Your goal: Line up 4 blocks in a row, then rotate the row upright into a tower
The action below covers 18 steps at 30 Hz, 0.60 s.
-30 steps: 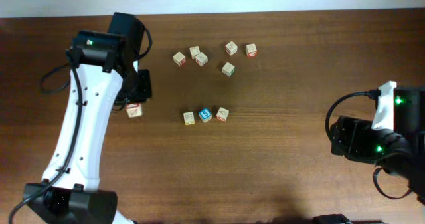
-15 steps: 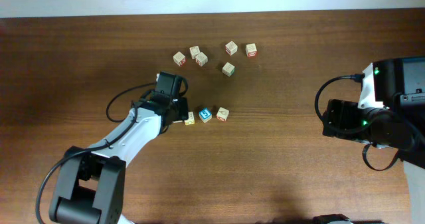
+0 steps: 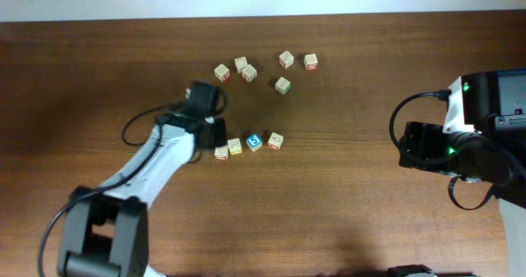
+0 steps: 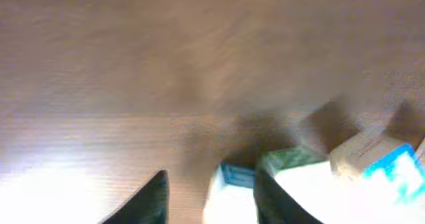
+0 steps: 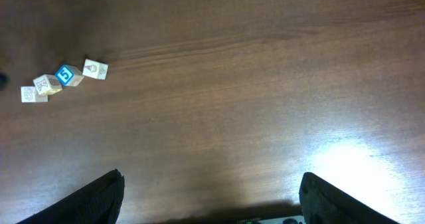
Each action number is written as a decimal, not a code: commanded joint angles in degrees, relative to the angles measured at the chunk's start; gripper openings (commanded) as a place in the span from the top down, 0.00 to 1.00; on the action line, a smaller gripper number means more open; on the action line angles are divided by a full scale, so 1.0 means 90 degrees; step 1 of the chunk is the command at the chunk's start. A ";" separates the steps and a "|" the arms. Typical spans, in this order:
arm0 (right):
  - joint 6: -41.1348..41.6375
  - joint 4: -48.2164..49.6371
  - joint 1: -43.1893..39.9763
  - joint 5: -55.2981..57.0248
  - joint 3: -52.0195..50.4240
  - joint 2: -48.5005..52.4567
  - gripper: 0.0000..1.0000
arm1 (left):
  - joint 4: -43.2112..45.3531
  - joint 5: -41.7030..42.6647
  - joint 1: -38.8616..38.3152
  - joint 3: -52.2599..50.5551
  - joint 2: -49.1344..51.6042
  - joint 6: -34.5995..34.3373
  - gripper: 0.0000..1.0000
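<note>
Four blocks lie in a row mid-table: a red-marked block, a green-marked block, the blue "5" block and another red-marked block. My left gripper hangs over the row's left end. In the left wrist view its jaws stand open around that end block, with a gap on the left side; the green-marked block sits just beyond. My right gripper is open and empty at the far right, and the row shows small at that view's upper left.
Several paler cubes are scattered behind the row, among them the cube, the cube and the cube. The right arm stays near the table's right edge. A white strip runs along the table's far edge.
The left gripper carried a red-marked block from the left to the row's left end. Its jaws have widened around it. The right arm shifted slightly a second ago, then held still.
</note>
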 commanded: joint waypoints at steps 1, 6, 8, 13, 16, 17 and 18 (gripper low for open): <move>0.0044 0.0097 -0.0027 0.0078 -0.0015 -0.0005 0.15 | -0.1078 0.0291 0.0226 0.0471 -0.0493 0.0034 0.88; 0.0044 0.0143 -0.0027 0.0078 -0.0015 0.0051 0.15 | -0.1171 0.0777 -0.0287 -0.0350 -0.0117 0.0619 1.00; 0.0044 0.0126 -0.0027 0.0078 -0.0015 0.0051 0.15 | -0.0908 0.0758 -0.0325 -0.0629 -0.0117 0.0617 1.00; 0.0044 0.0124 -0.0027 0.0080 -0.0015 0.0051 0.15 | 0.0034 0.0738 -0.0325 -0.1013 -0.0112 0.0612 1.00; 0.0044 0.0126 -0.0027 0.0078 -0.0015 0.0051 0.15 | 0.0335 0.0738 -0.0325 -0.1015 -0.0109 0.0612 1.00; 0.0044 0.0129 -0.0027 0.0078 -0.0015 0.0051 0.15 | 0.0401 0.0736 -0.0325 -0.1015 -0.0109 0.0614 1.00; 0.0044 0.0126 -0.0027 0.0078 -0.0015 0.0051 0.15 | 0.0410 0.0736 -0.0325 -0.1015 -0.0109 0.0614 1.00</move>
